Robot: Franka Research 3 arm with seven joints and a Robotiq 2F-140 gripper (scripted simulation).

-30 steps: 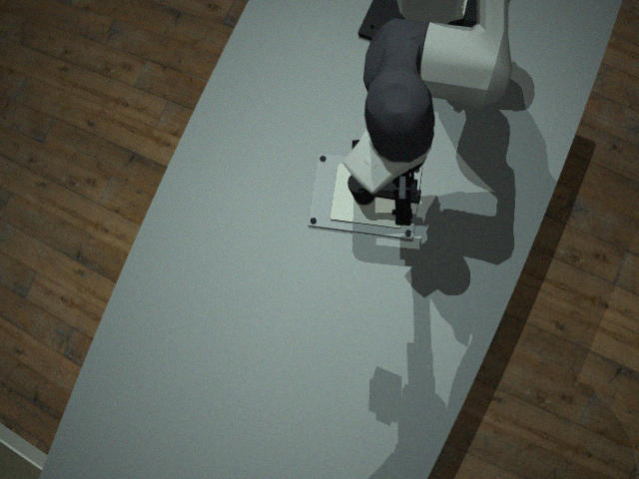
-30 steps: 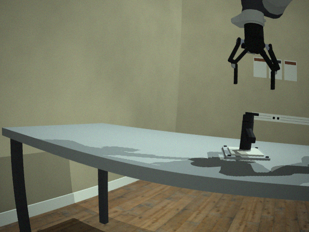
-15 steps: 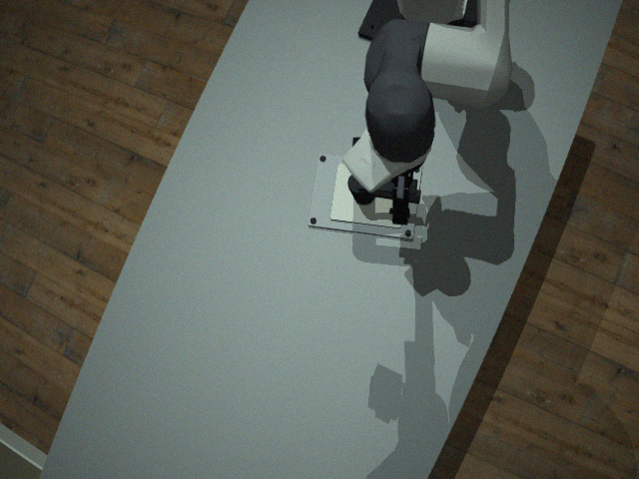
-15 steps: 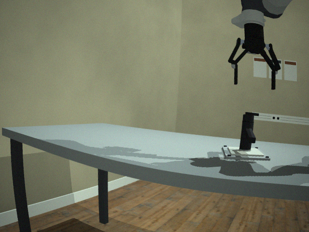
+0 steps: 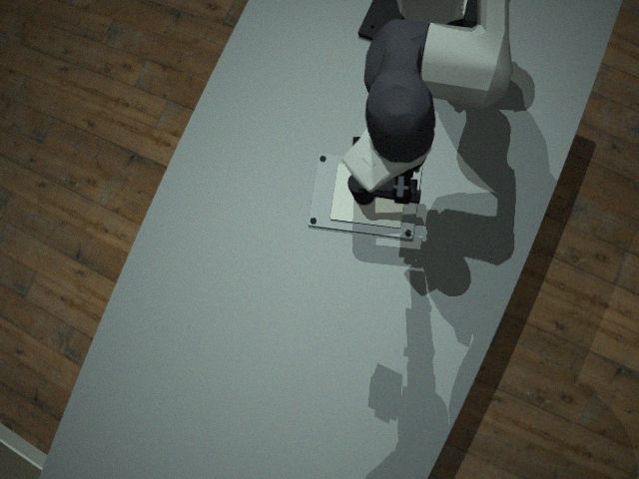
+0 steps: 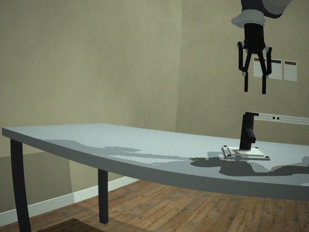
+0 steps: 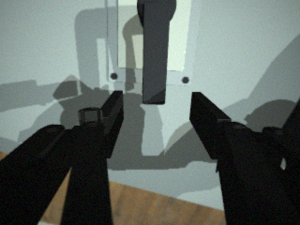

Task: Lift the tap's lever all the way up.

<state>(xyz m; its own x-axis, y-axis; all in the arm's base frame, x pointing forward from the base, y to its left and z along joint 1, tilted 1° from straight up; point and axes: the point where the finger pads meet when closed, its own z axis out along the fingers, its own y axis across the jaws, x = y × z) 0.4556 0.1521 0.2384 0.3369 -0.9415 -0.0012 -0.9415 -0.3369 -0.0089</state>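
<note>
A black tap (image 6: 246, 135) stands upright on a pale base plate (image 6: 259, 152) (image 5: 322, 191) (image 7: 180, 47) on the grey table (image 6: 124, 139) (image 5: 232, 309). Its lever (image 6: 251, 114) (image 7: 155, 56) lies flat on top of the tap. My gripper (image 6: 254, 91) (image 7: 157, 105) (image 5: 404, 188) hangs well above the tap and points straight down. Its fingers stand partly closed with a clear gap, and nothing is between them. In the wrist view the lever's tip shows between the two fingers, far below. In the overhead view the arm hides most of the tap.
The arm's base (image 5: 376, 20) is bolted at the table's far end. The table's long edge (image 5: 515, 288) runs well to the right of the base plate. A white rail (image 6: 282, 117) and posters (image 6: 290, 70) hang on the wall behind.
</note>
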